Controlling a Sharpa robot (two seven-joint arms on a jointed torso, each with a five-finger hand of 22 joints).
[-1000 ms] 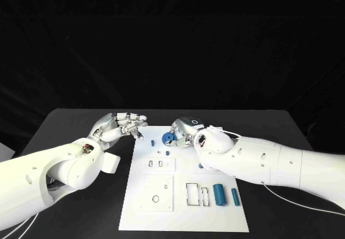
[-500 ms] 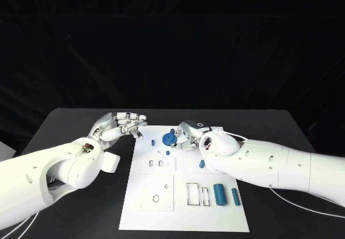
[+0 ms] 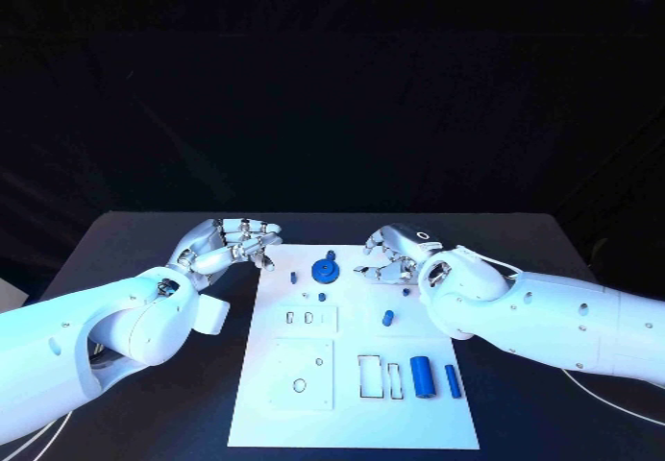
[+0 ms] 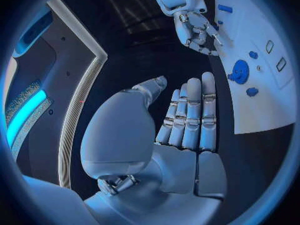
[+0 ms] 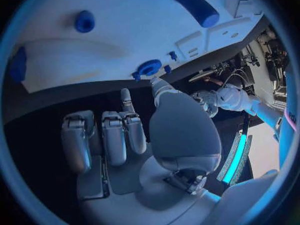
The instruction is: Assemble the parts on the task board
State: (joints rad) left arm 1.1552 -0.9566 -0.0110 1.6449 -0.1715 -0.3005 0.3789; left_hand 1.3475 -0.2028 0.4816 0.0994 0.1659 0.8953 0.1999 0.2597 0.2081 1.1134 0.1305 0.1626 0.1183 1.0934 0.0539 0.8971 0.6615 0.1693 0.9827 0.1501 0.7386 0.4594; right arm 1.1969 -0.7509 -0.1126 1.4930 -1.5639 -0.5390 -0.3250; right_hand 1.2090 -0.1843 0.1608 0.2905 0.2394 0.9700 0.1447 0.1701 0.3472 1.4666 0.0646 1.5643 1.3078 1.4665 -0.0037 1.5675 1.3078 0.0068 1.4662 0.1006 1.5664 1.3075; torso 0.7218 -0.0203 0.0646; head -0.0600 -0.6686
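The white task board (image 3: 354, 346) lies mid-table. A blue gear (image 3: 325, 269) (image 4: 240, 71) (image 5: 150, 67) sits at the board's far end, with a small blue piece touching its far edge. My right hand (image 3: 392, 255) (image 4: 194, 27) hovers just right of the gear, fingers loosely spread and empty. My left hand (image 3: 231, 244) (image 5: 228, 98) hangs off the board's far left corner with its fingers side by side, holding nothing. Small blue pegs (image 3: 294, 276) (image 3: 322, 297) (image 3: 388, 317) lie further along the board. Two blue cylinders (image 3: 423, 376) (image 3: 452, 381) rest near the front right.
A thin blue piece (image 3: 394, 379) lies to the right of the empty rectangular slots at the board's front. Empty cutouts (image 3: 301, 384) mark the front left of the board. Black table (image 3: 153, 384) spreads on both sides.
My right hand has drawn away from the blue gear to the right; the gear stays at the board's far end. My left hand has barely moved.
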